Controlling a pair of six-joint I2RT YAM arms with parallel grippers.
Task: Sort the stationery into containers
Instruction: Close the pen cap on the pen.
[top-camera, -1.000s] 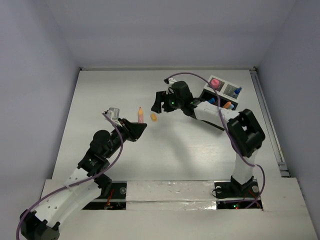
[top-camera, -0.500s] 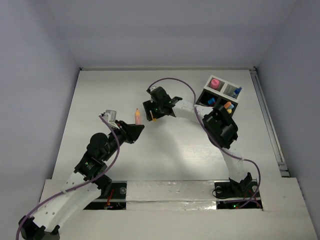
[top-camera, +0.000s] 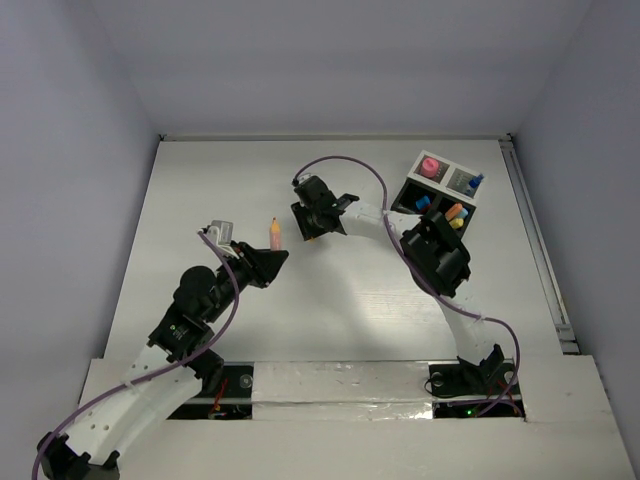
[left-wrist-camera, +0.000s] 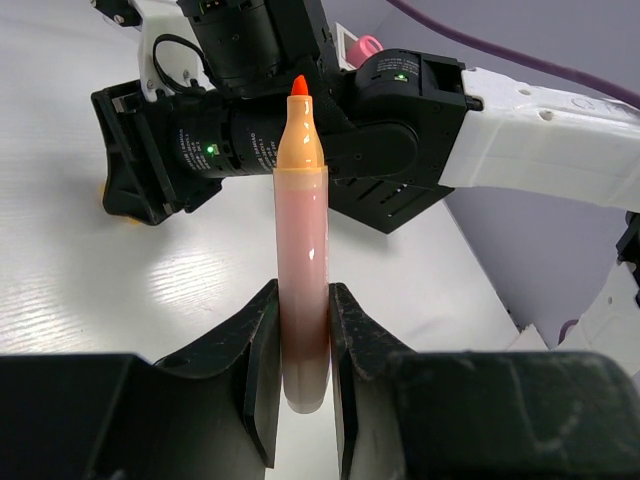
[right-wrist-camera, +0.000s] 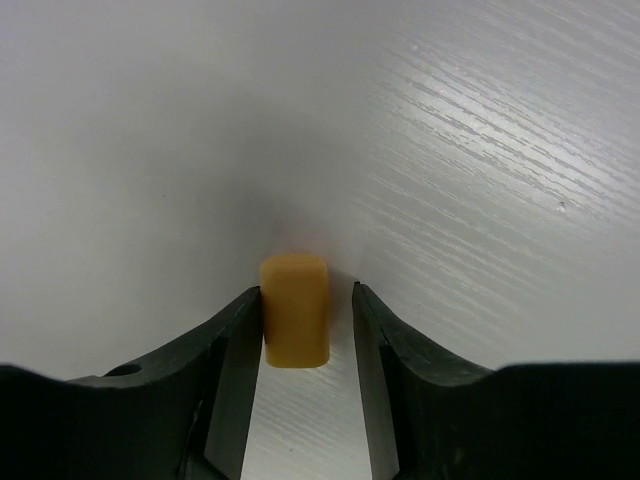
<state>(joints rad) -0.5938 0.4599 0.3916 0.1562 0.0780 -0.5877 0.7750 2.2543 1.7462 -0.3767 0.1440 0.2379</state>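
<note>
Left gripper (left-wrist-camera: 303, 292) clamped on smooth translucent orange-tipped marker (left-wrist-camera: 302, 230), upright mid-frame; right gripper (right-wrist-camera: 305, 293), jaws apart, straddles small rounded matte yellow block (right-wrist-camera: 295, 310) on white wood-grain table (right-wrist-camera: 480, 150), lower centre

The right end effector (right-wrist-camera: 306, 300) sits low on the desk (top-camera: 200, 190), straddling a small yellow block (right-wrist-camera: 295, 310). Just beside it, the left end effector (left-wrist-camera: 302, 295) holds an orange-tipped pen (left-wrist-camera: 302, 230) upright, leaving only a narrow gap between them. The desk's left side lies open, and a black box (top-camera: 405, 192) occupies the far right.
</note>
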